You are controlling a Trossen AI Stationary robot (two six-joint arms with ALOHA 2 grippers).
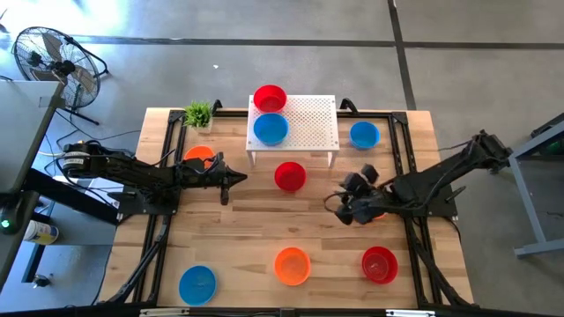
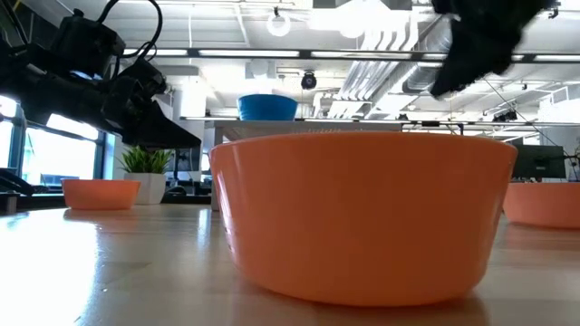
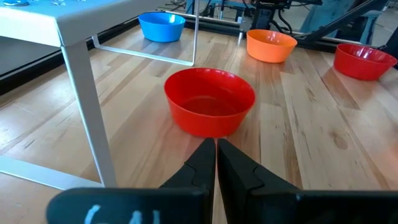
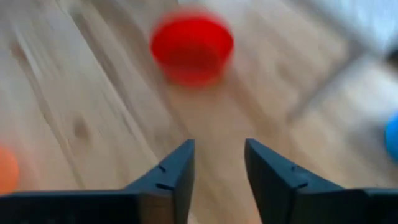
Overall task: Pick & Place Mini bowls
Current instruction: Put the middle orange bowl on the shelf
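Wooden counter [image 1: 238, 238] under open office ceiling, carrying a white perforated stand [image 1: 308, 123] with a red bowl on the stand [image 1: 270, 97] and a blue bowl on the stand [image 1: 270, 129]. Scattered on the boards: a central red bowl [image 1: 290, 176] just in front of the stand, a blue bowl at the right [image 1: 364, 135], a half-hidden orange bowl at the left [image 1: 199, 154], and along the near edge a blue bowl [image 1: 197, 284], an orange bowl [image 1: 293, 265] and a red bowl [image 1: 380, 264].

Left end effector [image 1: 236, 180] pressed together, holding nothing, aimed at the central red bowl from just beside it. Right end effector [image 1: 345, 210] spread, empty, hovering right of that same bowl.

Best approach, by judgement: lower with one finger inside the rim and one outside, pinch the wall, lift straight up, stay clear of the stand's legs.
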